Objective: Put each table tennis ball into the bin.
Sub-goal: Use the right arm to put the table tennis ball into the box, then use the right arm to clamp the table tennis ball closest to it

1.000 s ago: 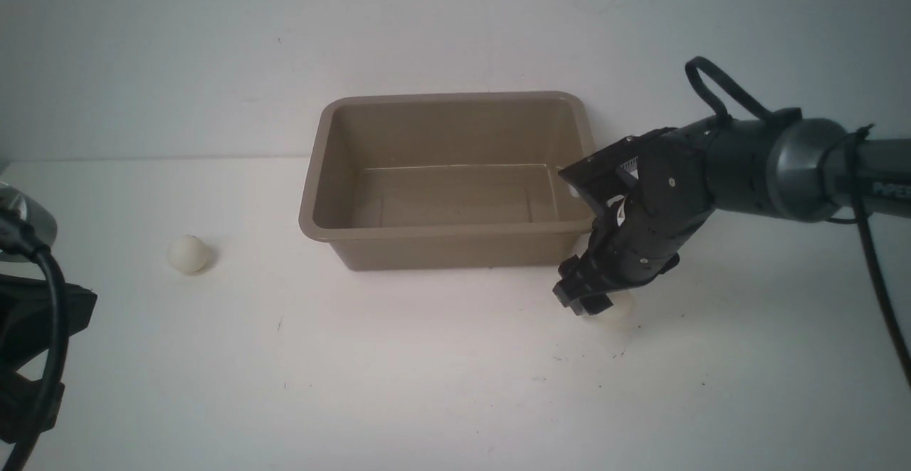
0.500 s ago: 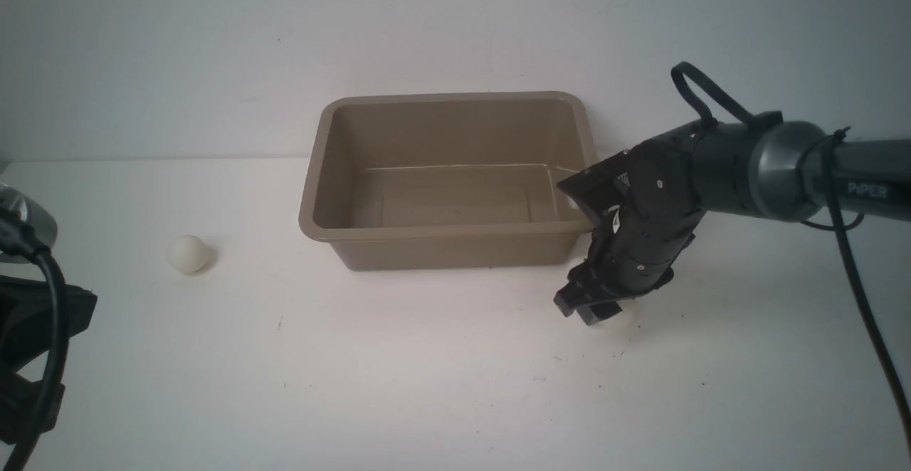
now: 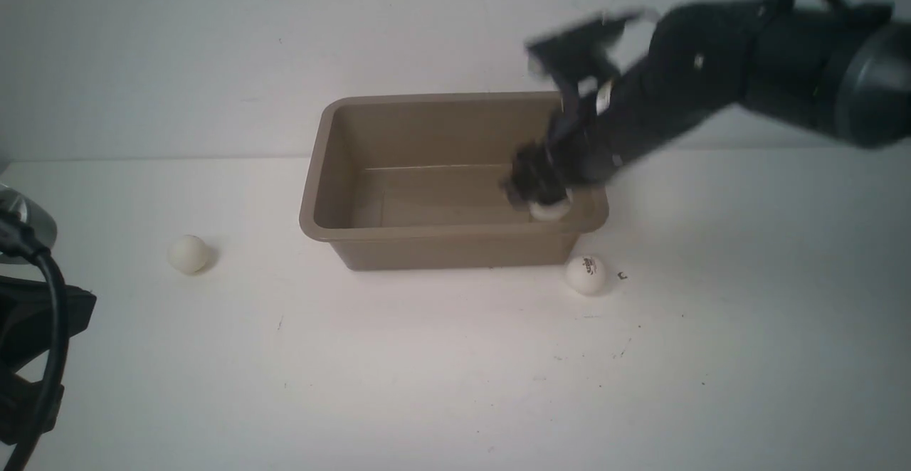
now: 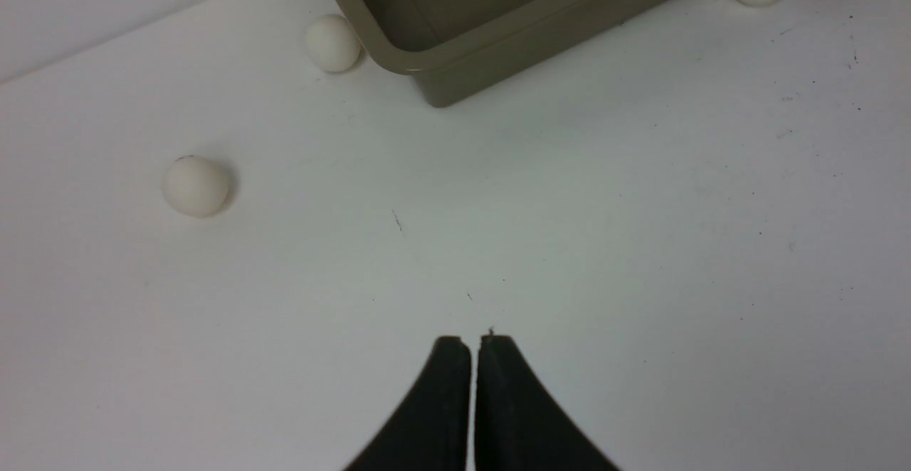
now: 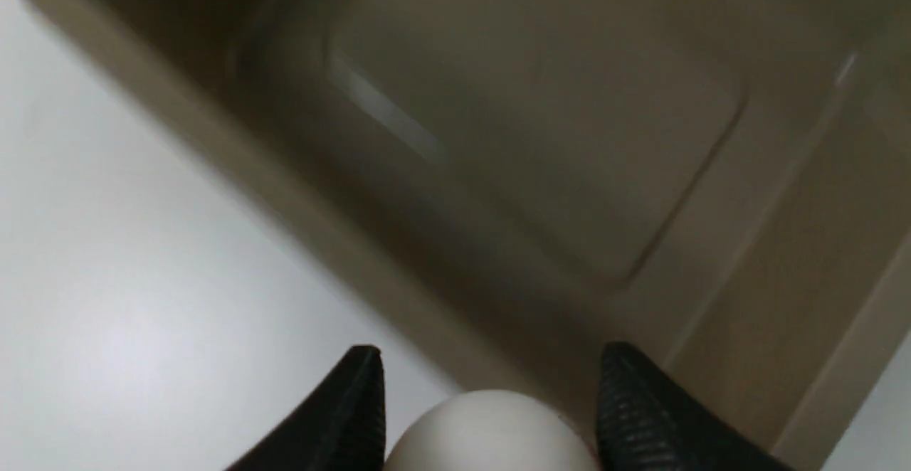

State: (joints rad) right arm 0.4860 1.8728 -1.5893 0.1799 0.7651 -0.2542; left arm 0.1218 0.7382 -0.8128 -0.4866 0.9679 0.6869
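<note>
The balls are four in all. In the front view one ball (image 3: pixel 551 209) sits in the right gripper (image 3: pixel 542 197), above the near right corner of the bin (image 3: pixel 313 223), and it is not released yet. The arm is blurred. A logo ball (image 3: pixel 586 274) lies on the table (image 3: pixel 427 371) just beside that corner. A plain ball (image 3: pixel 188 253) lies well apart, to the left.

In the left wrist view the left gripper (image 4: pixel 473 346) hangs over bare table, its jaws pressed together with nothing between them. A fourth ball (image 4: pixel 332 43) shows here, just beside the bin wall.

In the right wrist view the two fingers (image 5: pixel 359 393) clasp the ball (image 5: pixel 491 432) at its sides, with the bin floor beyond.

I judge that such a ball is very light, smooth and thin-shelled. It rolls at a touch and slips easily. It is best to pinch it gently across its widest middle.
</note>
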